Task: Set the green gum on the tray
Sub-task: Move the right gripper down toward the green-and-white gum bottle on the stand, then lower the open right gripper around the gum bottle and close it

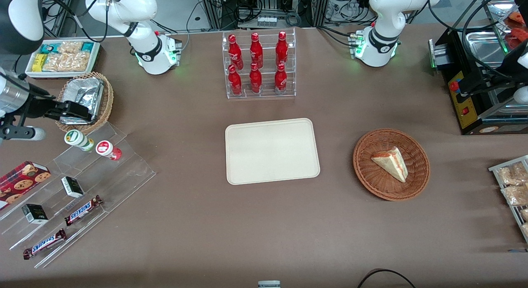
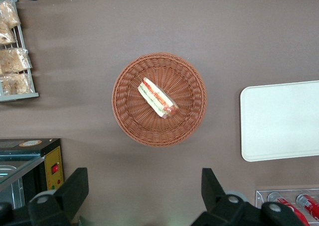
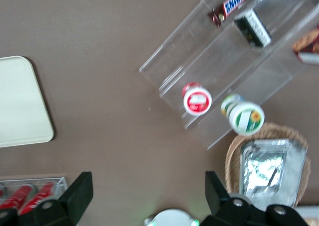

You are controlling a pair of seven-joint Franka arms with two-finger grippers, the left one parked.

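The green gum [image 1: 78,139], a small white bottle with a green-rimmed lid, lies on the top step of a clear acrylic stand [image 1: 123,172], beside the red-lidded bottle [image 1: 108,149]. It also shows in the right wrist view [image 3: 244,117], next to the red-lidded bottle [image 3: 198,99]. The cream-beige tray [image 1: 272,151] lies bare at the table's middle, and shows in the right wrist view [image 3: 20,101]. My gripper [image 1: 76,110] hangs open and empty above bare table beside a foil-filled wicker basket, a little farther from the front camera than the green gum. In the right wrist view the gripper [image 3: 148,186] has nothing between its fingers.
The stand also holds Snickers bars [image 1: 82,210], small dark boxes [image 1: 72,187] and a cookie box [image 1: 22,178]. The foil-filled wicker basket [image 1: 108,99] and a white snack tray [image 1: 62,57] lie nearby. A cola bottle rack [image 1: 259,65], a sandwich basket [image 1: 367,176] and a black machine [image 1: 474,86] stand elsewhere.
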